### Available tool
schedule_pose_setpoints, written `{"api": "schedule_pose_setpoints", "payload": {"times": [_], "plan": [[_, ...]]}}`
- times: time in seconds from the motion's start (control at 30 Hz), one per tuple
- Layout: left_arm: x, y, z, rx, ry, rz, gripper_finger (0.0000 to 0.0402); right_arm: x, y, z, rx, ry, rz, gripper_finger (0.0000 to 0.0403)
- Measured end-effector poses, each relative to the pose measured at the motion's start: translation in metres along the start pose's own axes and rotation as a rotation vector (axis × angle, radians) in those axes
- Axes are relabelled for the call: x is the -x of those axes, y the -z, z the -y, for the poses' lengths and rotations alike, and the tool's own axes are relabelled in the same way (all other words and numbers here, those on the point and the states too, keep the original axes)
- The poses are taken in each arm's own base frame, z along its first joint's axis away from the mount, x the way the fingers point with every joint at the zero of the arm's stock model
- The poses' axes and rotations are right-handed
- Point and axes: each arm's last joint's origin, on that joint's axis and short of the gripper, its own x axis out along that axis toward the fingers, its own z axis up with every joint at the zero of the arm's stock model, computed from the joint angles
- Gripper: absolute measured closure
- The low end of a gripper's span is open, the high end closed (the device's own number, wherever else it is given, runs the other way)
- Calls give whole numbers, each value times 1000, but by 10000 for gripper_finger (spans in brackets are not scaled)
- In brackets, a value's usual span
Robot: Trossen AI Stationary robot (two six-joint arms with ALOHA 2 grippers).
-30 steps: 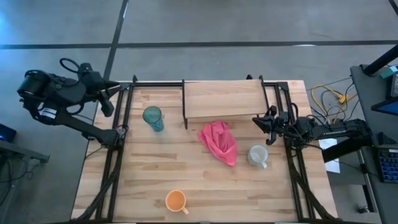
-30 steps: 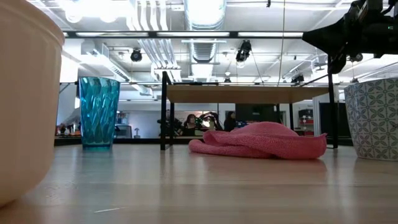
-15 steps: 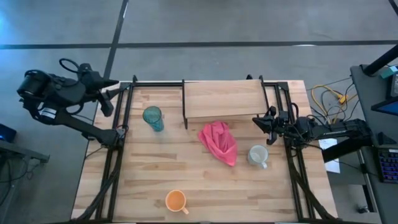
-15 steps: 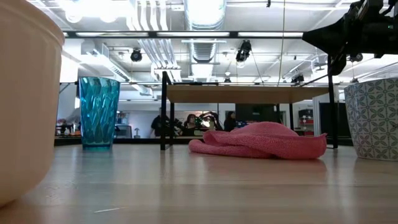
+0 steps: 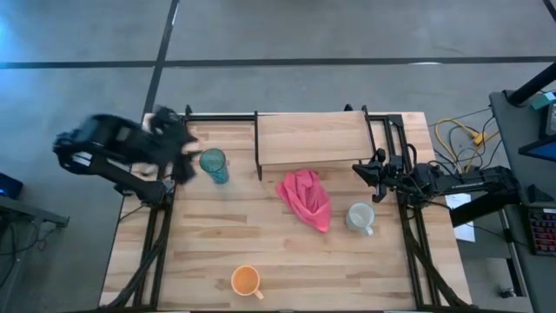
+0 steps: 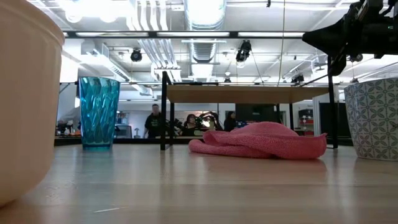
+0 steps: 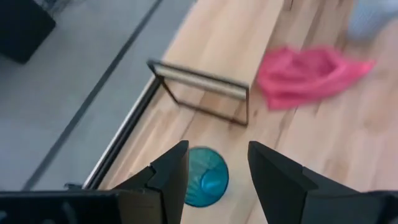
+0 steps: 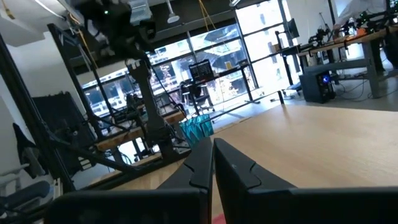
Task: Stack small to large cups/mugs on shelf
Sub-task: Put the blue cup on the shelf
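Note:
The teal tumbler [image 5: 214, 165] [image 6: 98, 112] stands upright on its base at the table's far left. My left gripper [image 5: 180, 149] [image 7: 217, 154] is open just to the left of it and above it, and the tumbler [image 7: 205, 185] shows down between the spread fingers, untouched. The white patterned mug [image 5: 360, 217] [image 6: 373, 118] stands near the right side. The orange mug [image 5: 247, 280] [image 6: 25, 93] stands at the near edge. The wooden shelf [image 5: 313, 137] [image 6: 249, 93] stands on black legs at the far edge. My right gripper [image 5: 360, 169] [image 8: 212, 148] hangs shut beside the shelf's right end, above the table.
A pink cloth [image 5: 306, 198] [image 6: 261, 140] lies crumpled on the table between the shelf and the white mug. Black frame rails [image 5: 161, 226] run along both sides of the table. Cables [image 5: 456, 135] lie off the table's right edge.
My left arm has swung quickly from beyond the table's far left corner toward the right, and its gripper now hangs beside the teal tumbler. The right arm and all the mugs have kept still.

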Motion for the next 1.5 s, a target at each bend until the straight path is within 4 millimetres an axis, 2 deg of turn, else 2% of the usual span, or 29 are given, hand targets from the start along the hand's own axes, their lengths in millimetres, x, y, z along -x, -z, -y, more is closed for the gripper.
{"api": "schedule_pose_setpoints", "payload": {"times": [0.13, 0.33, 0.47, 0.63, 0.8, 1.13, 1.3, 1.5], "plan": [[-28, 6, 16, -18, -38, -103, 249, 0, 0, 0, -5, 0, 0, 394], [-50, 29, 12, 158, -77, -217, 249, 0, 0, 0, -5, -1, 0, 394], [-52, 41, 7, 221, -14, -260, 249, 0, 0, 0, -4, -1, -1, 394], [-60, 48, 8, 252, 62, -313, 249, 0, 0, 0, -4, 0, -3, 394], [-67, 46, 4, 337, 96, -364, 249, 0, 1, 0, -2, 2, -10, 394], [-98, 34, -8, 445, -3, -426, 249, 0, 2, 0, 2, 6, -23, 394], [-107, 28, -16, 423, 40, -432, 249, 0, 2, 1, 3, 6, -24, 394], [-129, 20, -24, 415, 99, -471, 249, 0, 3, 1, 4, 6, -26, 394]]}}
